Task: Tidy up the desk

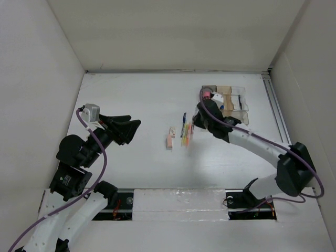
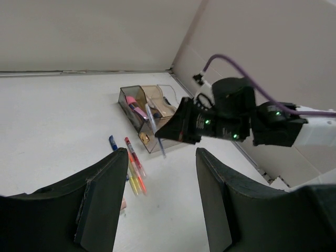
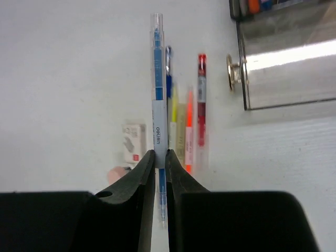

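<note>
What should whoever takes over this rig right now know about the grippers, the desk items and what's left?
Left gripper: open, empty, hovering over the flat white desk.
Right gripper: shut on a clear-barrelled blue pen, apparently lifted off the desk.
Clear compartmented plastic tray: far right, already holding a few items.
Loose mid-desk: dark blue pen, yellow highlighter, orange highlighter, red pen, small pink-and-white block; small gold metal knob fixed to the tray.
Left to do: probably tray the held pen, then the rest.
</note>
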Controlling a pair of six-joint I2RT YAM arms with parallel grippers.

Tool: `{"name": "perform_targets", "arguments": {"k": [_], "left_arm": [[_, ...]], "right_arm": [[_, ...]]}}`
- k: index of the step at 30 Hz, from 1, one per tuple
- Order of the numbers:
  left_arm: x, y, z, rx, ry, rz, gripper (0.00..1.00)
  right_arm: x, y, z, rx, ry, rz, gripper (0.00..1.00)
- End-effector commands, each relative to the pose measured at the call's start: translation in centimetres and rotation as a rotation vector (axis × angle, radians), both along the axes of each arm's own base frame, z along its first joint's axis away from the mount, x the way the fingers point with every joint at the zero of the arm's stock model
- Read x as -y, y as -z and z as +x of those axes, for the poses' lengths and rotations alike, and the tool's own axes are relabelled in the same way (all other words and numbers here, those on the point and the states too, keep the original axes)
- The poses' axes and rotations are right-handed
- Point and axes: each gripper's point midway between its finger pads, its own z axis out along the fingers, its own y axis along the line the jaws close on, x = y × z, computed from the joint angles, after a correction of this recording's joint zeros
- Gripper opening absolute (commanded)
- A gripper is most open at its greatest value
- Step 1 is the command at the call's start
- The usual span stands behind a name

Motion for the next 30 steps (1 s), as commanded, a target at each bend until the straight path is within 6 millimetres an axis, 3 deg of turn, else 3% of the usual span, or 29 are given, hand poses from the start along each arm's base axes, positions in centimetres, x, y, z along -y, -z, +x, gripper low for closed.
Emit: {"name": "perform_targets", "arguments": {"k": [1,4,5,6,7,8,9,12,19,21,26,30], "left_arm": [[-0.1,-1.5,-0.4,0.06,0.006,-0.016,0.5],[-0.1,-1.5,-0.5,0.062,0.008,-0.018,0.5],[-0.2,-1.7,-0.5,0.064,0.005,-0.018,0.5],[-0.2,-1.6,-0.5,0.064,0.006,-0.018,0.5],[-0.2,-1.6,-0.5,0.064,0.006,-0.018,0.5],[-0.1,-1.6,-0.5,0.061,0.009,-0.016,0.5],[-0.1,-1.7,-0.6,0.067,0.009,-0.019,0.51],[-0.1,-1.6,-0.5,0.062,0.006,-0.017,0.51],[-0.1,-1.5,-0.3,0.058,0.001,-0.014,0.51],[0.0,-1.3,-0.2,0.053,0.005,-0.012,0.51],[0.0,-1.3,-0.2,0.052,0.004,-0.011,0.51],[0.2,-1.3,-0.2,0.051,0.014,-0.01,0.51]], "right_arm": [[1.8,-6.4,2.1,0.133,0.013,0.061,0.01],[6.8,-7.6,4.1,0.153,0.096,0.019,0.01],[11.5,-7.4,5.8,0.143,0.186,-0.039,0.01],[14.9,-7.0,6.6,0.13,0.263,-0.068,0.01],[14.9,-7.0,6.6,0.128,0.264,-0.069,0.01],[16.4,-6.6,7.4,0.119,0.306,-0.082,0.01],[19.2,-6.4,8.0,0.109,0.378,-0.099,0.01],[22.3,-5.9,9.9,0.116,0.499,-0.138,0.0],[26.7,-6.4,14.2,0.136,0.647,-0.324,0.0],[27.0,-6.3,14.9,0.152,0.64,-0.354,0.0],[27.4,-3.3,15.2,0.099,0.624,-0.454,0.0],[27.6,-2.1,15.6,0.074,0.618,-0.493,0.0]]}}
